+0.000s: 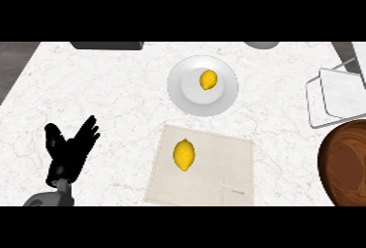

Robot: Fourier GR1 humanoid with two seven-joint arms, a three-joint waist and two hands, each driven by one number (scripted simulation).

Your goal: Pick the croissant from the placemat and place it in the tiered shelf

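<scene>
A yellow, lemon-shaped object (185, 154) lies on the beige placemat (214, 174) at the lower middle of the counter; nothing here looks like a croissant. A second yellow object (208, 79) sits on a white plate (187, 99) farther back. The tiered shelf (337, 94), a grey wire frame with a pale tray, stands at the right edge. My left hand (69, 147) rests open at the lower left, fingers up, well apart from the placemat. The right hand does not show.
A dark wooden bowl (346, 164) sits at the right edge, just in front of the shelf. A dark grey object (107, 45) and a grey round object (262, 44) lie at the far edge. The counter top is white marble.
</scene>
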